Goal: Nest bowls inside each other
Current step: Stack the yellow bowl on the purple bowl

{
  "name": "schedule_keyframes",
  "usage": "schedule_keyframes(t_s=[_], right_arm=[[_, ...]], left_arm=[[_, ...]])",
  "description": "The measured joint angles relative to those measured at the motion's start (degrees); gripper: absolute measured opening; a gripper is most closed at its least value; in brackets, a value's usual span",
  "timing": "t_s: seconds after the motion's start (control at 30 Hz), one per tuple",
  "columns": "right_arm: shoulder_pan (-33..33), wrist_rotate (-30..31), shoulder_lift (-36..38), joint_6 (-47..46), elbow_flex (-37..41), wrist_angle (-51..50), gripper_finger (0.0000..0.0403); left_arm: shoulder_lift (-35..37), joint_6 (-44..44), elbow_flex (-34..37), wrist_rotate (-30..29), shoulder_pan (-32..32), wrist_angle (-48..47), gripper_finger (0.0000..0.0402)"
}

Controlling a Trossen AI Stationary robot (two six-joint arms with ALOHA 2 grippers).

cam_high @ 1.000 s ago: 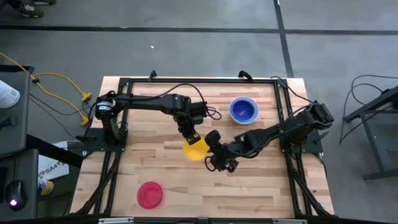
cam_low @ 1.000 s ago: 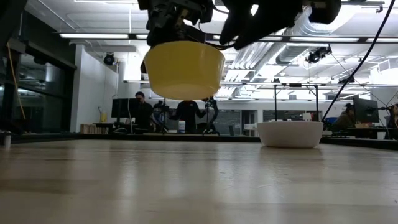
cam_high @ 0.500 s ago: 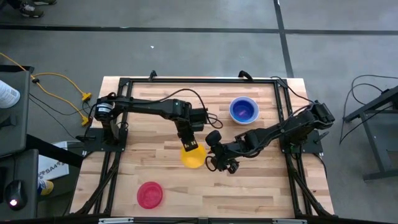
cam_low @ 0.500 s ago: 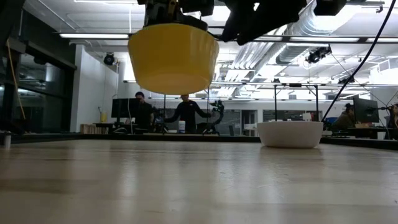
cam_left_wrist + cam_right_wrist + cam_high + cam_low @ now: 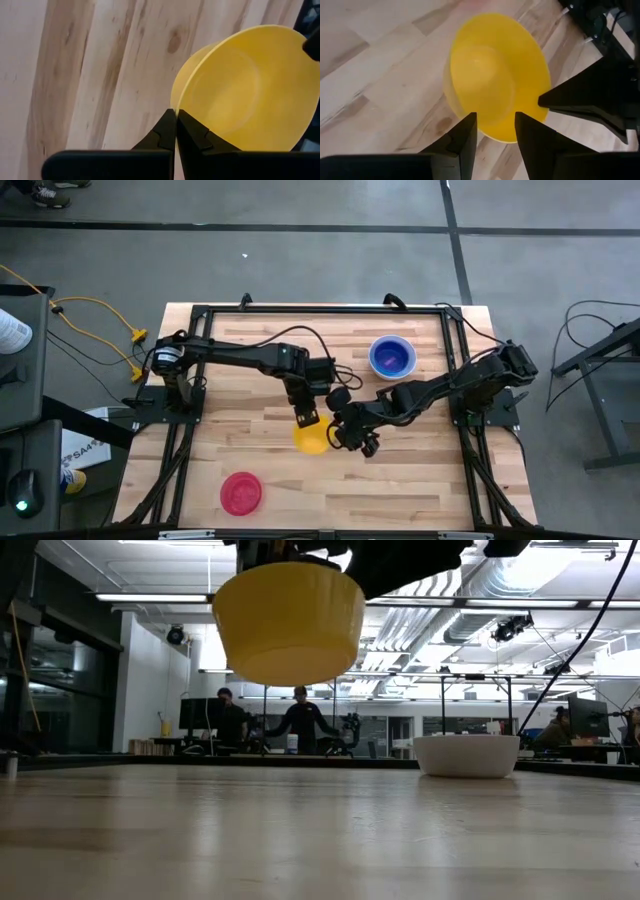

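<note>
A yellow bowl [image 5: 311,438] hangs above the middle of the wooden table [image 5: 240,405], with my left gripper [image 5: 305,418] shut on it. In the low view the yellow bowl [image 5: 290,620] is well clear of the tabletop and a little tilted. My right gripper [image 5: 346,437] stands open just to the bowl's right; in the right wrist view the bowl's [image 5: 495,75] near rim lies between its fingertips. A blue bowl [image 5: 391,357] sits inside a white bowl [image 5: 467,755] that rests on its base at the far right. A red bowl [image 5: 241,493] lies near the front left. My left gripper pinches the yellow bowl's rim [image 5: 179,100] on the bowl's far side, one finger inside and one outside. The fingers come slanting down from above. The bowl hangs below them, tilted, lifted clear of the table. My right gripper: I cannot tell whether its open fingers [image 5: 468,131] touch the bowl's rim.
Black frame rails [image 5: 320,310] run round the table's edges. Bare wood lies between the red bowl and the arms. People stand in the room beyond the table's far edge [image 5: 300,725].
My left gripper has carried the yellow bowl a little toward the table's near edge and has rolled at the wrist, so the bowl's tilt has changed. The bowl stays clear of the table. My right gripper has stayed open beside it.
</note>
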State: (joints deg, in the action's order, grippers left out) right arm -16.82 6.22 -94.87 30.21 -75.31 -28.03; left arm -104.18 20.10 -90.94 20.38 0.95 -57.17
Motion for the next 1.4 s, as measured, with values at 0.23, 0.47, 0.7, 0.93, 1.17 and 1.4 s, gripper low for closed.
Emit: schedule_keyframes(t_s=[0.23,0.47,0.7,0.93,1.17,1.4], right_arm=[[0.0,-2.6,0.0,-1.5,0.0,0.0,0.0126],[0.0,-5.0,0.0,-2.8,0.0,0.0,0.0126],[0.1,-8.9,0.0,-3.2,0.0,0.7,0.0126],[1.2,-15.8,0.0,-2.5,0.0,3.3,0.0126],[1.5,-19.0,0.0,-2.0,0.1,3.7,0.0126],[1.5,-21.9,0.0,-1.4,0.1,4.2,0.0126]], left_arm=[[0.0,-2.3,0.0,0.1,0.0,0.0,0.0],[0.0,-4.5,0.0,1.0,0.0,0.0,0.0],[0.0,-7.6,0.0,2.6,-0.3,0.1,0.0],[0.0,-10.9,0.0,4.0,-2.0,2.1,0.0],[0.0,-12.4,0.0,5.3,-2.1,3.8,0.0],[0.0,-13.1,0.0,6.3,-2.1,5.4,0.0]])
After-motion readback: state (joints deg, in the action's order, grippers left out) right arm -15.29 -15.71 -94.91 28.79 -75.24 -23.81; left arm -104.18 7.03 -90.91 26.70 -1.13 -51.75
